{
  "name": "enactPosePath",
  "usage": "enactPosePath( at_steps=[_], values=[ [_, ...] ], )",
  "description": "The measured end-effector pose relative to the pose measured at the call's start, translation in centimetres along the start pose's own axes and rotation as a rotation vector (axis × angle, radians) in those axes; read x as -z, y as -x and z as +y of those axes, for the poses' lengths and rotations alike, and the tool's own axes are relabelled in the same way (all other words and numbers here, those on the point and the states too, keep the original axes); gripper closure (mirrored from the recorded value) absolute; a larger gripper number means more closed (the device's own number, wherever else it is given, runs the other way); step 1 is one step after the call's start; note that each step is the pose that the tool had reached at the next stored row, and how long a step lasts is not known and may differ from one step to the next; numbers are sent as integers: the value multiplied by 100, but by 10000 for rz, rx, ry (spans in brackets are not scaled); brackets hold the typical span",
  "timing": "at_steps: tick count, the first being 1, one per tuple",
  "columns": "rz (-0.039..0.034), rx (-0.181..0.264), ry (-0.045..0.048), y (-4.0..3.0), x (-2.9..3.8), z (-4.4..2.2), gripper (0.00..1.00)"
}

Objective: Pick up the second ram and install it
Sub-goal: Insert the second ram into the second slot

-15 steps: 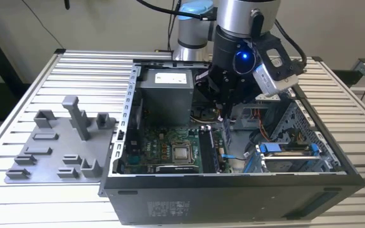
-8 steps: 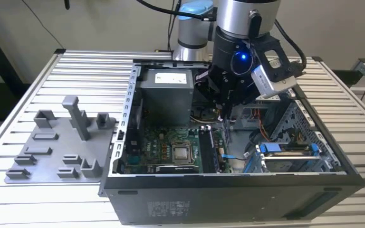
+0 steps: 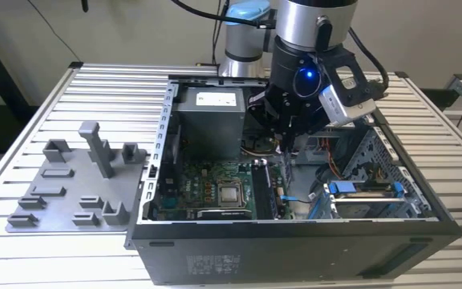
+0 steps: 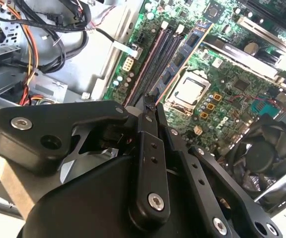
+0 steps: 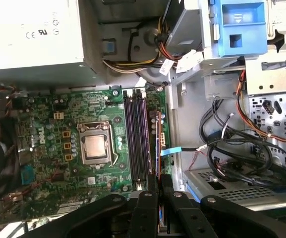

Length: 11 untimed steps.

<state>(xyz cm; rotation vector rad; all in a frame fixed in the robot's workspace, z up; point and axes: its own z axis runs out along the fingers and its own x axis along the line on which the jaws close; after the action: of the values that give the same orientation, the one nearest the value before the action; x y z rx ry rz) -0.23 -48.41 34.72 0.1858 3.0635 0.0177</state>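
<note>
Tool [image 5: 156,182] pinching second ram [image 5: 157,144] edge-on, over memory slots [image 5: 135,139] inside PC case [image 3: 295,253]. Contact unclear. Risk: stick tilted or off slot line; pressing would jam it, slip grip, strain motherboard [image 5: 48,163].

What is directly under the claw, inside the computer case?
A ram stick stands on edge beside the dark slots, on their side away from the processor. The claw is shut on its near end, hiding that end and whether it is seated.
</note>
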Motion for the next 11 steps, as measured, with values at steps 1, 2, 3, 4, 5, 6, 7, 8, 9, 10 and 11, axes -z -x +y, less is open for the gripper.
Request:
enactPosePath(
  at_steps=[1,2,3,4,5,6,7,8,9,10,11],
  values=[
    [-1,-18,-1,5,-6,1,86],
    [-1,-36,-2,10,-12,1,86],
    [-1,-54,-3,13,-19,1,86],
    [-1,-75,-4,14,-28,2,86],
    [-1,-96,-7,16,-37,2,86],
    [1,-118,-10,21,-48,3,86],
    [-3,-118,-50,21,-57,12,86],
    [-9,-111,-100,19,-64,27,86],
    [-14,-78,-135,18,-73,40,86],
    [-18,-40,-166,16,-81,50,86],
    [-22,-5,-199,14,-88,61,86]
  ],
)
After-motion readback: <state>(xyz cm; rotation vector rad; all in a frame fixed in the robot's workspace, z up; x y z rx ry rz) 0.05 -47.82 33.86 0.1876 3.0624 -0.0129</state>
